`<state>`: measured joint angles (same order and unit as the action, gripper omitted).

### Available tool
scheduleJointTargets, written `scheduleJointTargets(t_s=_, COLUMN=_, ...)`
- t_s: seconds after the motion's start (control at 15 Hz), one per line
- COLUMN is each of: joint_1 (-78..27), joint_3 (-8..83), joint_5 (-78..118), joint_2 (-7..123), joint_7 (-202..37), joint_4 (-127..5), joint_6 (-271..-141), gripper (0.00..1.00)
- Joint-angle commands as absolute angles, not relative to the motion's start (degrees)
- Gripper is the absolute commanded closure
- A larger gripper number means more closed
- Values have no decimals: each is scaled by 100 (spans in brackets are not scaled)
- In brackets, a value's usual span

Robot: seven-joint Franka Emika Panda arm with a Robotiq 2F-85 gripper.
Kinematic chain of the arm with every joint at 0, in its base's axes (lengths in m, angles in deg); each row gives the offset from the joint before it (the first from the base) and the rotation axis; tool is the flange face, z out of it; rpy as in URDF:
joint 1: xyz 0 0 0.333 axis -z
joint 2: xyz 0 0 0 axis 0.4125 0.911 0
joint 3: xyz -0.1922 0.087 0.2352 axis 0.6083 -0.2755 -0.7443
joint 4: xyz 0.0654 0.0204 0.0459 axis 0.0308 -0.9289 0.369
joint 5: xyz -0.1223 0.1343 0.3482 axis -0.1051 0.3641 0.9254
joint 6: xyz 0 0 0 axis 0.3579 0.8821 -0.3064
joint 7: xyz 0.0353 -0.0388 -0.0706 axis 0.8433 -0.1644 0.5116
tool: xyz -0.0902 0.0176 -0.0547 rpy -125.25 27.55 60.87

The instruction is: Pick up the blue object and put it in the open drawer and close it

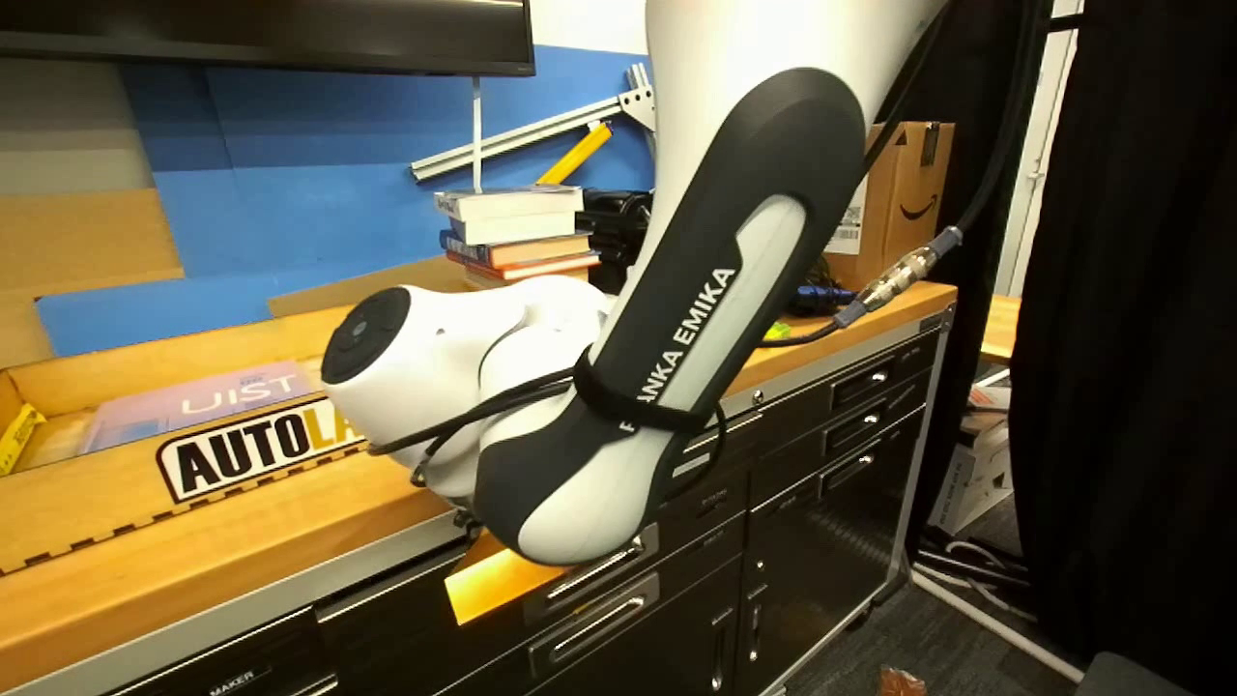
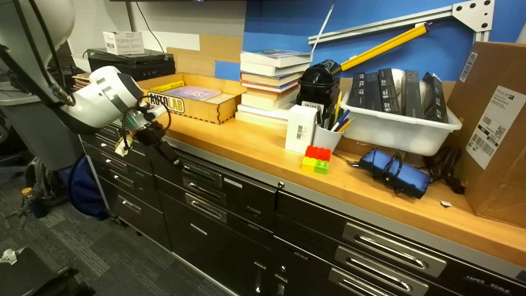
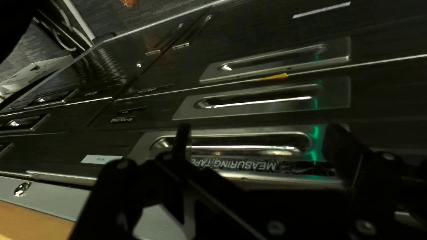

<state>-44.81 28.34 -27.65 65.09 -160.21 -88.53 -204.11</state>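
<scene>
Worktop (image 2: 246, 139) left room between the book stack (image 2: 271, 82) and the grey front edge (image 3: 50, 199). Past it, the gripper (image 3: 260, 143), fingers (image 3: 181, 141) parted wide and free, framed the handle (image 3: 240, 147) of the MEASURING TAPE drawer (image 3: 240, 165) in the wrist view; the blue object lay on the worktop near the white bin.

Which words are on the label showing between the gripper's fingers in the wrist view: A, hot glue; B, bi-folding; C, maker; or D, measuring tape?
D, because in the wrist view the dark label framed by the open gripper reads MEASURING TAPE, upside down.
</scene>
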Motion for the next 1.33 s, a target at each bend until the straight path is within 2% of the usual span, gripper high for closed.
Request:
scheduleJointTargets(t_s=0.0, joint_1=-4657, joint_3=2963, joint_5=-3425, joint_2=6804, joint_7=-17103, joint_4=-8430, joint_6=-20483, gripper=0)
scheduleJointTargets(t_s=0.33, joint_1=-4699, joint_3=2841, joint_5=-4154, joint_2=6890, joint_7=-18106, joint_4=-8397, joint_6=-20134, gripper=0)
scheduleJointTargets(t_s=0.93, joint_1=-3802, joint_3=2107, joint_5=-930, joint_2=5370, joint_7=-14643, joint_4=-9124, joint_6=-19898, gripper=0)
scheduleJointTargets(t_s=1.0, joint_1=-3526, joint_3=1834, joint_5=-492, joint_2=5166, joint_7=-14201, joint_4=-9224, joint_6=-19833, gripper=0)
scheduleJointTargets(t_s=1.27, joint_1=-3208, joint_3=1667, joint_5=1066, joint_2=4387, joint_7=-12419, joint_4=-9330, joint_6=-19338, gripper=0)
